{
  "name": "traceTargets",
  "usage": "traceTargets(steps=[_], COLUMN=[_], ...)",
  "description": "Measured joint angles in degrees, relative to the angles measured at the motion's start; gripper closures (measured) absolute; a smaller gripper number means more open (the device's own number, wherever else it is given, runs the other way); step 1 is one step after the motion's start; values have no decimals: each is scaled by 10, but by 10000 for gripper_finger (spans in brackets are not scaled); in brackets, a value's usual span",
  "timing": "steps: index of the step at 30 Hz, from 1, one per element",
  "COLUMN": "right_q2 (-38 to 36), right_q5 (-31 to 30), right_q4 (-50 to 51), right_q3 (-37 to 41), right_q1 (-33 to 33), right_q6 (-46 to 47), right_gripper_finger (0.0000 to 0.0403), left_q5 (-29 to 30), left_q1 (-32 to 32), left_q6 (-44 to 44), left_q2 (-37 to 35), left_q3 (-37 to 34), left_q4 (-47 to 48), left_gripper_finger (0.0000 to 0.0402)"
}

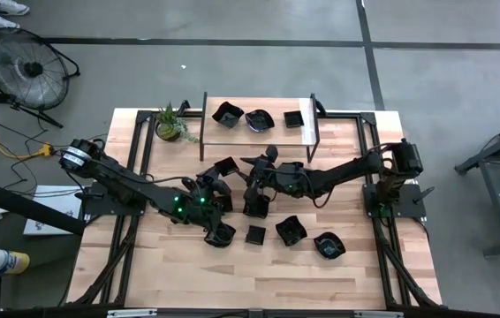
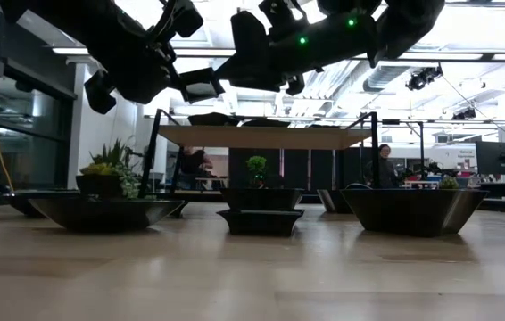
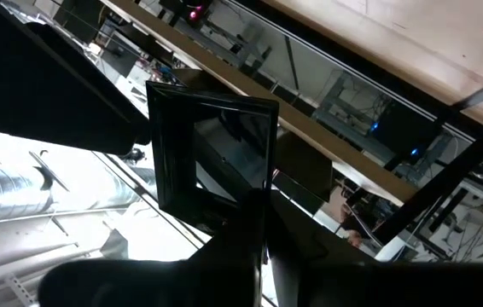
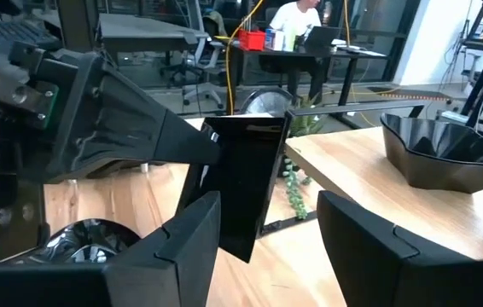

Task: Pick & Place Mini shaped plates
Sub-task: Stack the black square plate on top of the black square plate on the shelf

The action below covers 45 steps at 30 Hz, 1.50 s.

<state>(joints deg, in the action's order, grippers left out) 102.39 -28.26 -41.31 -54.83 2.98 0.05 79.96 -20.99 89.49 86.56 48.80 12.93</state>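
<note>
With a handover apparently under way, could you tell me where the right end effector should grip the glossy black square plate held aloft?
Probably the free edge of the glossy black square plate, opposite the rim pinched by the shut left end effector. It stands on edge, broad open face toward the open right end effector.

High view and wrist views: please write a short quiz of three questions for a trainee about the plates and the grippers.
1. How many plates stand on the raised shelf?
2. True or false: the right gripper is shut on the square plate.
3. What stands on the table beside the shelf? A) a bottle B) a potted plant C) a box

Key: 1. Three. 2. False: it is open, and the left gripper holds that plate. 3. B.
</note>
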Motion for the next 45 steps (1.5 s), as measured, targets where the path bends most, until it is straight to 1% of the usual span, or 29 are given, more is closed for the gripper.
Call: traceTargets(steps=[9, 13, 17, 23, 26, 32, 37, 45], right_q2=[0, 0, 0, 0, 0, 0, 0, 0], right_q5=[15, 18, 16, 24, 36, 44, 48, 52], right_q4=[0, 8, 9, 8, 8, -1, 20, 31], right_q3=[0, 0, 0, 0, 0, 0, -14, -14], right_q1=[0, -1, -4, -9, -11, -11, -15, -20], right_q6=[-3, -5, -4, -3, -3, -14, -16, -11], right_gripper_finger=[251, 261, 260, 233, 227, 242, 256, 258], left_q5=[-9, -11, -11, -10, -10, -10, -10, -9], left_q1=[0, 0, 0, 0, 0, 0, 0, 0], left_q6=[-6, -13, -13, -13, -13, -13, -8, -8], left_q2=[0, 0, 0, 0, 0, 0, 0, 0], left_q3=[0, 0, 0, 0, 0, 0, 0, 0], left_q4=[0, 0, 0, 0, 0, 1, 2, 3], left_gripper_finger=[401, 401, 401, 401, 401, 401, 401, 401])
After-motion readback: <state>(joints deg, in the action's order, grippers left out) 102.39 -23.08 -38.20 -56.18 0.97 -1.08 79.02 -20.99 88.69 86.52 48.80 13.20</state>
